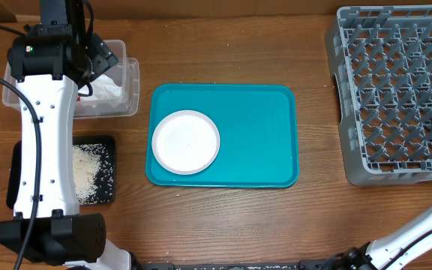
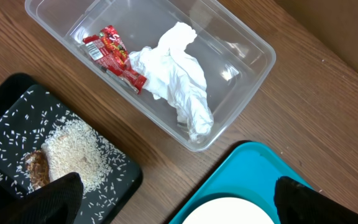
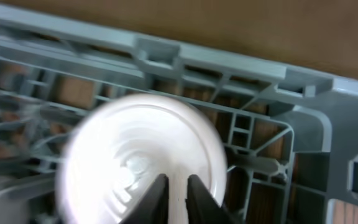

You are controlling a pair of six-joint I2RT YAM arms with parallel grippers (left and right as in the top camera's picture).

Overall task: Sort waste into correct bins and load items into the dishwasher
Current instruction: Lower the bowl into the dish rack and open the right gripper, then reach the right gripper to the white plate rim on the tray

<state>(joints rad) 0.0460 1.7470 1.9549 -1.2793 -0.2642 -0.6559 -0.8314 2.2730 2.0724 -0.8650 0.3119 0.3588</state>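
Overhead: the left arm [image 1: 47,142] reaches over the clear tub [image 1: 130,90] at the far left of the table [image 1: 313,52]. A black tray [image 1: 109,146] holding rice [image 1: 90,171] sits just in front of the tub. The white plate [image 1: 186,141] lies on the left half of the teal tray [image 1: 261,135] at the centre. The grey rack [image 1: 396,90] stands at the right edge, with pale crockery partly cut off by the frame.

Left wrist: the left claw [image 2: 176,200] is spread wide, its fingers [image 2: 48,198] apart at the bottom corners, gripping nothing. Below it, the tub contains a crumpled napkin [image 2: 179,81] and a red wrapper [image 2: 114,55], touching each other. A brown scrap [image 2: 36,168] lies beside the rice in the black tray.

Right wrist: the view is blurred. The right claw [image 3: 178,182] is nearly pressed together, letting go of the near rim of a round white dish [image 3: 142,149] that sits inside the rack near its corner.
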